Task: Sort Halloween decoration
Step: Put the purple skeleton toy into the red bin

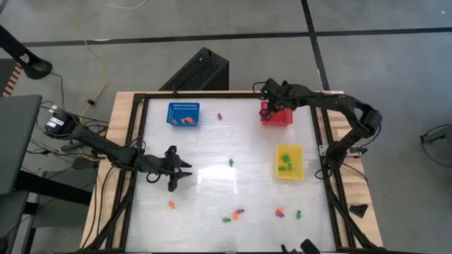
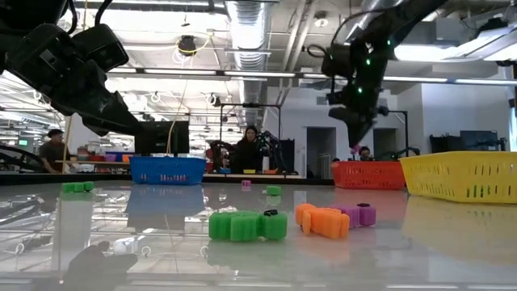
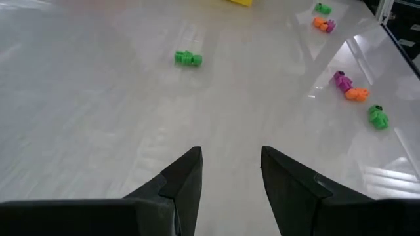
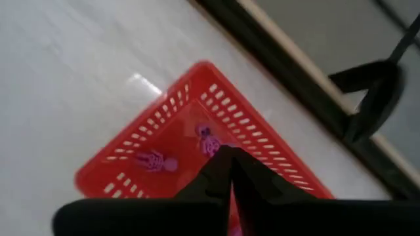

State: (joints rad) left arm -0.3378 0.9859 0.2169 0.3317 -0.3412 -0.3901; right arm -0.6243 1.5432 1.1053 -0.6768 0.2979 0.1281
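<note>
Small trinkets lie flat on the white table: a green one (image 1: 231,162), an orange one (image 1: 171,204), a green, orange and purple cluster (image 1: 234,214), another group (image 1: 282,212) and a lone purple one (image 1: 219,115). My left gripper (image 1: 182,171) is open and hovers low over bare table left of centre; a green trinket (image 3: 188,59) lies ahead of it. My right gripper (image 1: 267,107) is shut above the red basket (image 1: 277,116), where two purple trinkets (image 4: 154,160) lie on the floor. My right gripper points down from above, and a tiny purple piece (image 2: 353,148) shows just under its fingertips in the low view, lifted clear above the red basket. In the right wrist view the shut fingers (image 4: 226,167) hide the place of contact.
A blue basket (image 1: 183,113) with orange trinkets stands at the far left of the table. A yellow basket (image 1: 289,161) with green ones stands at the right. A black frame rims the table. People sit in the room beyond. Bare table lies between the baskets and the near trinkets.
</note>
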